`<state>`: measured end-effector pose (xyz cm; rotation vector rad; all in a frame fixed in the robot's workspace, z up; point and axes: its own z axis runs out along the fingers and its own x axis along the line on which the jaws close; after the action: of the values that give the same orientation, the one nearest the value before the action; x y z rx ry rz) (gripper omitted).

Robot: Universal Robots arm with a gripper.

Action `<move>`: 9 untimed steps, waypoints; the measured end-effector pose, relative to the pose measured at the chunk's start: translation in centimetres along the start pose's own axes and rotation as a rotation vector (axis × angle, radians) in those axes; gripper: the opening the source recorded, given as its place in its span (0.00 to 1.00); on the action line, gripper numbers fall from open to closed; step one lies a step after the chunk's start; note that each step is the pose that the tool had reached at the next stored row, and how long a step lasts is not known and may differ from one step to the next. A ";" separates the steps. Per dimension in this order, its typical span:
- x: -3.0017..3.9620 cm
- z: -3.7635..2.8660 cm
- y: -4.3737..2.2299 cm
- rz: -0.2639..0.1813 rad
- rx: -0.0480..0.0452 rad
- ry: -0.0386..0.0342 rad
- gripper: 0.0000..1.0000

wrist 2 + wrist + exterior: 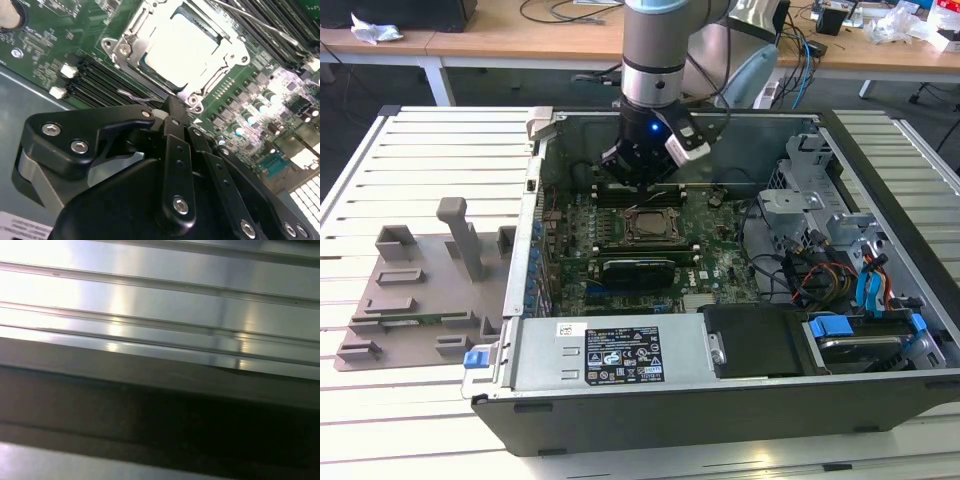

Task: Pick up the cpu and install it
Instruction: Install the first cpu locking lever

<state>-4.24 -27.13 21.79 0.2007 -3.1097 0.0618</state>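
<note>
The cpu [182, 50] lies flat in the metal-framed socket [125, 47] on the green motherboard, its silvery top plate glaring under the light. In the exterior view the cpu [648, 224] sits in the middle of the board inside the open computer case [720, 400]. My gripper [638, 180] hangs just behind the socket, low over the memory slots. In the second wrist view the gripper [170, 107] has its black fingers [176, 150] closed together with nothing between them. Their tip is beside the socket's edge, near a thin wire lever [134, 97].
A long black expansion card [638, 268] lies in front of the socket. The power supply [620, 350] fills the case's near side. Drive cages and cables [830, 240] crowd the exterior view's right. A grey fixture tray [420, 290] rests on the slatted table [150, 300] at the left.
</note>
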 end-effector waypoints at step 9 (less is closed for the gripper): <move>-2.05 1.26 -0.21 0.000 0.0005 0.0001 0.11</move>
<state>-2.20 -27.13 20.49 0.2007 -3.1096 0.0626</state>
